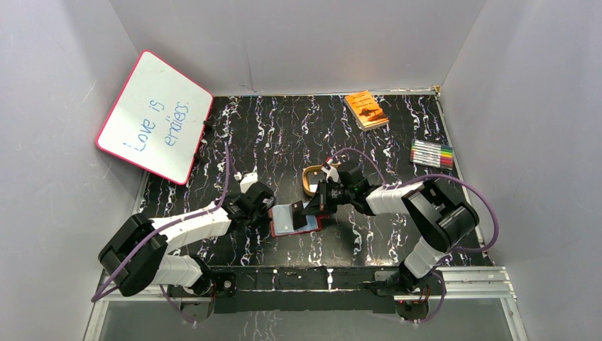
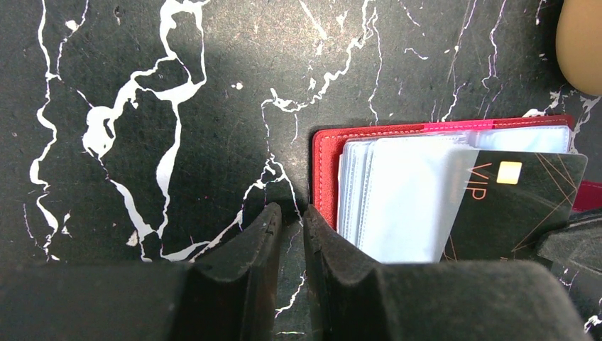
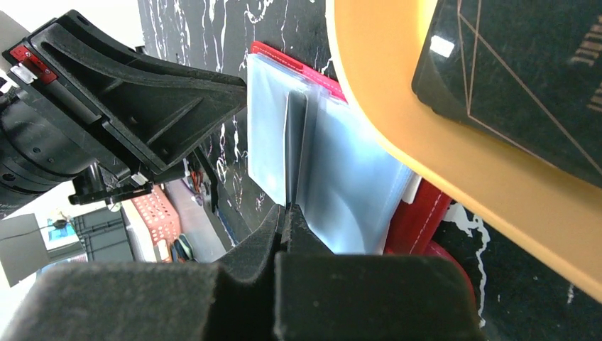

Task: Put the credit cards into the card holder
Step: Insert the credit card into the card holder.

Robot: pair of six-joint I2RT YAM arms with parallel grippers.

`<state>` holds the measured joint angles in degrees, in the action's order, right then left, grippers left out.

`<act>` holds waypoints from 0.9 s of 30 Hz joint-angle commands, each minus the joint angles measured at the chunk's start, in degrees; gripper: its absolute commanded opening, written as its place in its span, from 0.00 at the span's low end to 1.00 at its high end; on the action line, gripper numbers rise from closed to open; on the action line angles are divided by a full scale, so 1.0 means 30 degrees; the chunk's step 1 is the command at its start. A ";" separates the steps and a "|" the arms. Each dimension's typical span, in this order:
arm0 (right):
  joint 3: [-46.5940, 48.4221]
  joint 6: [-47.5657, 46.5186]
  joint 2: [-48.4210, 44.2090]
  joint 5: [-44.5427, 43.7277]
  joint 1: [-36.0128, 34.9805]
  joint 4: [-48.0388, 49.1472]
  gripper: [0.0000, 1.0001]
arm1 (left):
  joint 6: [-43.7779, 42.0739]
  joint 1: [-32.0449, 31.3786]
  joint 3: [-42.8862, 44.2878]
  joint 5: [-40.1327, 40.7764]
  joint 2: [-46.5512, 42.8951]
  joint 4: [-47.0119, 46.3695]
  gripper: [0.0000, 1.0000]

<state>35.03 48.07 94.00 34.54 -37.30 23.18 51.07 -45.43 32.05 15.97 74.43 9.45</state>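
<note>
Just right of the left jaws, the card holder (image 2: 324, 167) lies open on the desk (image 2: 177, 85), red cover down, clear sleeves (image 2: 405, 202) fanned.

Left jaws: narrow, a slit of desk showing between them, nothing held. One finger (image 2: 334, 249) sits over the holder's edge, apparently pinning it.

Right jaws: closed flat on a black card (image 2: 522, 202) marked VIP, gripped at the end away from the left jaws. In the right wrist view the card shows only as a thin grey strip running straight ahead of the tips, between two sleeves.

Step in hand, by judgement: insertion of this card. Its leading edge overlaps the top sleeve. Whether it is inside a pocket or merely lying across cannot be told.

Next move calls for a shallow, straight push toward the left jaws, with the card kept level with the pocket mouth. The left jaws should press the cover down so the holder does not skid. Release only once most of the card is seated.

Ahead of the right jaws and to one side, a second black card (image 3: 525, 78) lies in the gold tray (image 3: 376, 106), whose rim overlaps the sleeves in that view.
</note>
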 commanded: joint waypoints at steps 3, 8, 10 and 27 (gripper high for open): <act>-0.0055 0.0506 0.0396 -0.0457 -0.0296 0.1575 0.00 | 0.0247 0.0055 -0.1014 -0.1102 0.0298 0.1389 0.17; -0.0184 0.0818 0.0439 -0.0861 -0.0359 0.1757 0.00 | 0.0280 0.0056 -0.1091 -0.1155 0.0209 0.1429 0.17; -0.0191 0.0918 0.0481 -0.0949 -0.0398 0.1787 0.00 | 0.0310 0.0055 -0.1104 -0.1162 0.0183 0.1434 0.17; -0.1128 0.3321 0.0344 -0.3192 -0.1433 0.2184 0.00 | 0.0760 0.0055 -0.1476 -0.1594 -0.0016 0.1097 0.14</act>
<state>32.38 56.07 95.04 28.42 -40.73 28.49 52.84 -45.10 30.68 14.74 73.52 7.60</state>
